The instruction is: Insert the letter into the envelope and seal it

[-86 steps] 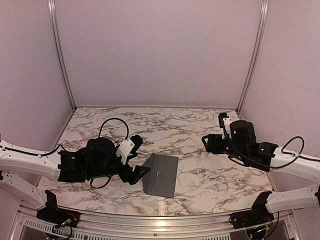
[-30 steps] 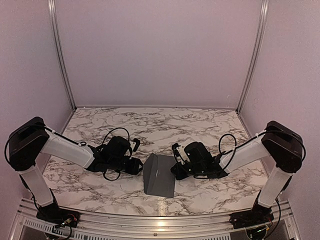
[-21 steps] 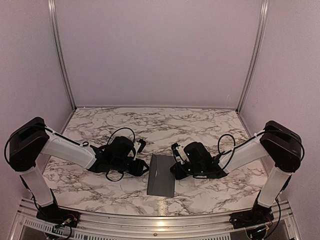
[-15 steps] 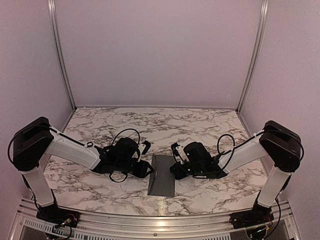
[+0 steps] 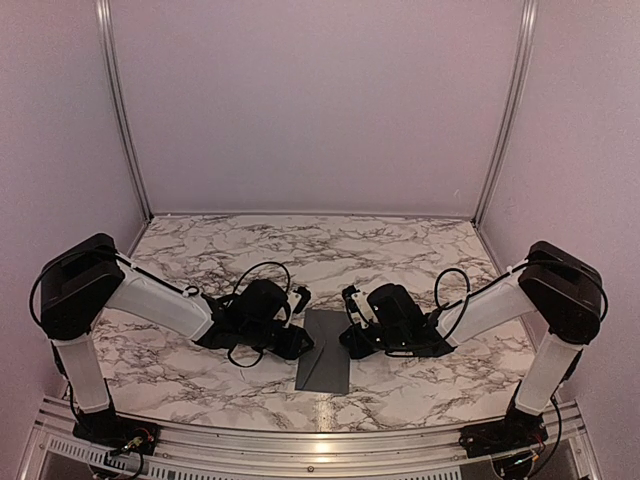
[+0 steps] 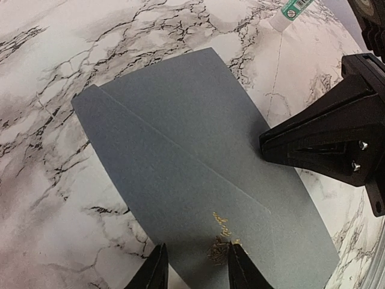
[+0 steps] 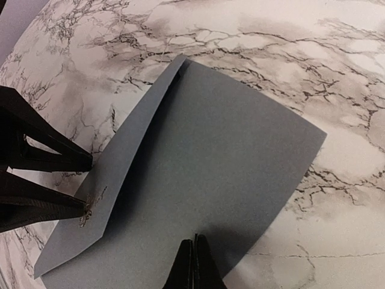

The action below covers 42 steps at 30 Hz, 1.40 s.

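Observation:
The dark grey envelope lies flat on the marble table between my two grippers. Its flap is folded partly down over the body, with a small gold mark near its point. My left gripper is open and low over the flap, its fingertips on either side of the gold mark; in the top view the left gripper is at the envelope's left edge. My right gripper is shut, its tip pressing on the envelope's right side. The letter is hidden.
A small white-and-green tube lies on the marble beyond the envelope's far corner. Pink walls with metal posts enclose the table on three sides. Both forearms stretch low across the table toward the middle.
The flap stood up from the envelope earlier and now is folded partly down. My left gripper has slid right onto it. The right gripper has come down onto the envelope.

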Available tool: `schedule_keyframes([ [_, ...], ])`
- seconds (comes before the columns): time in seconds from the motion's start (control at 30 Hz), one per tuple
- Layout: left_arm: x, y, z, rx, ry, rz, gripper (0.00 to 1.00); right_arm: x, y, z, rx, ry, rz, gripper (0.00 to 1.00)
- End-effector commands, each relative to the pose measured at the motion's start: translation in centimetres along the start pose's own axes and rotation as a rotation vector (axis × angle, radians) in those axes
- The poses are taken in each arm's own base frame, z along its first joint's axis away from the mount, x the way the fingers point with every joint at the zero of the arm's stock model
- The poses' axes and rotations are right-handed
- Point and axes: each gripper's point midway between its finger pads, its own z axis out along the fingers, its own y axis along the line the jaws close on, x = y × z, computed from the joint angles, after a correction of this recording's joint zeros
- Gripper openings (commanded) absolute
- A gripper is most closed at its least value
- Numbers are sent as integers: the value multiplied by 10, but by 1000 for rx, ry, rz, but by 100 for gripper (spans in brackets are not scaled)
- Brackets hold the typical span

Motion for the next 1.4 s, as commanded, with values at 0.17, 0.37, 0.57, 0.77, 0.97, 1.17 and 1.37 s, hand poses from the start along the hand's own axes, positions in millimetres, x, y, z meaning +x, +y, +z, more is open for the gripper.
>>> schedule_keyframes([
  [0.17, 17, 23, 17, -139, 57, 26, 32, -19, 30, -13, -106, -35, -30, 0],
  [0.37, 24, 31, 23, -274, 118, 105, 31, -47, 50, -33, -176, -113, -52, 0],
  [0.57, 27, 32, 24, -287, 122, 102, 28, -54, 61, -36, -228, -138, -52, 0],
  [0.77, 29, 31, 25, -282, 127, 104, 22, -50, 55, -13, -210, -130, -31, 0],
  [0.97, 32, 31, 25, -286, 132, 106, 20, -40, 44, 20, -186, -80, -11, 0],
  [1.17, 30, 31, 20, -288, 120, 109, 20, -25, 22, 29, -118, -42, 19, 0],
  [1.37, 2, 15, 2, -249, 52, 132, 21, -13, 19, 29, -127, -15, 31, 0],
])
